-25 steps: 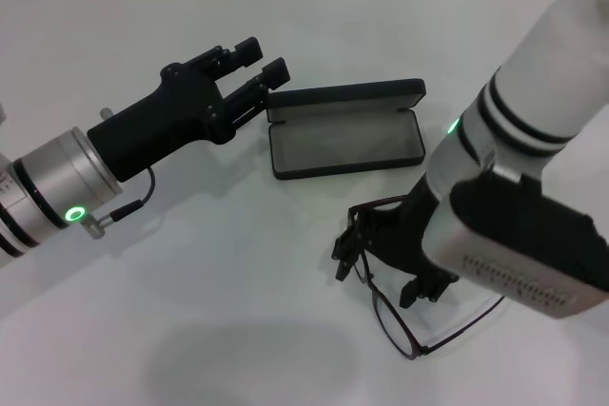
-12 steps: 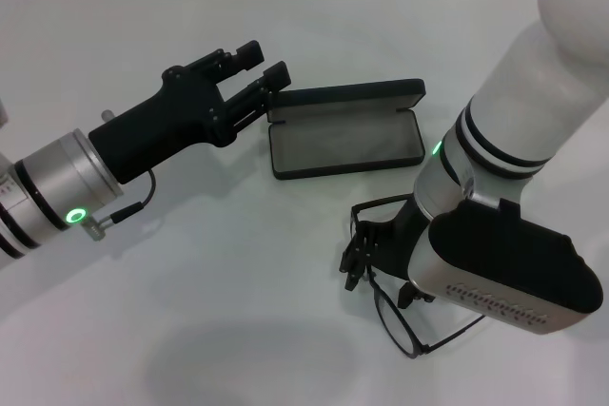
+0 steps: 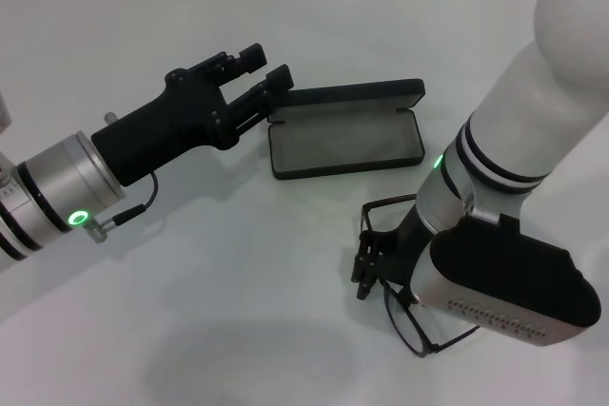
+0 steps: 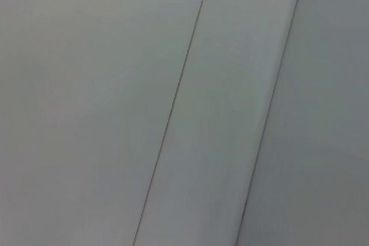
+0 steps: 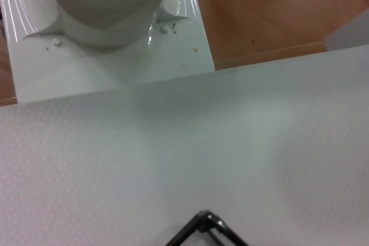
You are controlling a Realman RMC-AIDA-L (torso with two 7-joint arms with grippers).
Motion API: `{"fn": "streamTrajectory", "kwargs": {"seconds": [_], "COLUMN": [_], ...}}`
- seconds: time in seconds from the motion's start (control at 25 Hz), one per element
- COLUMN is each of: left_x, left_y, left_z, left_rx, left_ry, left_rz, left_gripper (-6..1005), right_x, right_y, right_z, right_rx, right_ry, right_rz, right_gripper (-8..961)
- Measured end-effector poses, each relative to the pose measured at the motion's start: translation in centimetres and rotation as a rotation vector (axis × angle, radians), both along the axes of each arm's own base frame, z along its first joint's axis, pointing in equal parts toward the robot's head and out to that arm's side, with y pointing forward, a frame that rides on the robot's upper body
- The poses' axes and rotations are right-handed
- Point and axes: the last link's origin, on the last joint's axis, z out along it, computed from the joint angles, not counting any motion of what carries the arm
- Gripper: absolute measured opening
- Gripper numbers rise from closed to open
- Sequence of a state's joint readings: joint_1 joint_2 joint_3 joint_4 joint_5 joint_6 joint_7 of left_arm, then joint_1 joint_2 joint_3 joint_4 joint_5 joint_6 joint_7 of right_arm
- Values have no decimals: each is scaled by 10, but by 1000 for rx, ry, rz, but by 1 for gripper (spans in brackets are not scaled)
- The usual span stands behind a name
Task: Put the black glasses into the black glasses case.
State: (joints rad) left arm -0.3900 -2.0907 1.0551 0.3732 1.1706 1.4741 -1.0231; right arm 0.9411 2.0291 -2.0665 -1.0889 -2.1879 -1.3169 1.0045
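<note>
White table (image 3: 219, 320), smooth matte. Right end effector (image 3: 366, 261) down over black glasses (image 3: 407, 322), fingers' state unclear; moved nearer since earlier. Thin wire frame lies near of black glasses case (image 3: 345, 140), open, grey-lined. Left end effector (image 3: 259, 68) fingers apart, beside case's left end.

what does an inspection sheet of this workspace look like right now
surface: white matte table, bare around the items
job's things: flat black rectangular glasses case open, grey lining empty; thin black wire glasses on the table near the case, not inside
clutter: nothing seen
grippers: left gripper open, beside the case's left end; right gripper down at the glasses
cables: thin black cable at the left wrist
surroundings: wooden floor, white robot base
</note>
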Motion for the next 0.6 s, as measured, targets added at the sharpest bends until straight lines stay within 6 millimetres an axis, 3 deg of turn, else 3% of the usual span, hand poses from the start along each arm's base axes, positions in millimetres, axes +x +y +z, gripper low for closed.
{"fn": "streamTrajectory", "kwargs": {"seconds": [0.2, 0.6], "left_x": [0, -1], "left_y": [0, -3], "left_z": [0, 0], "left_rx": [-1, -7], "left_ry": [0, -8], "left_rz": [1, 2], "left_gripper": [504, 504], "right_x": [0, 1], "right_y": [0, 8], "right_z": [0, 7], "right_rx": [5, 83], "right_ry": [0, -6], "right_rz": [-7, -76], "right_gripper": [393, 266]}}
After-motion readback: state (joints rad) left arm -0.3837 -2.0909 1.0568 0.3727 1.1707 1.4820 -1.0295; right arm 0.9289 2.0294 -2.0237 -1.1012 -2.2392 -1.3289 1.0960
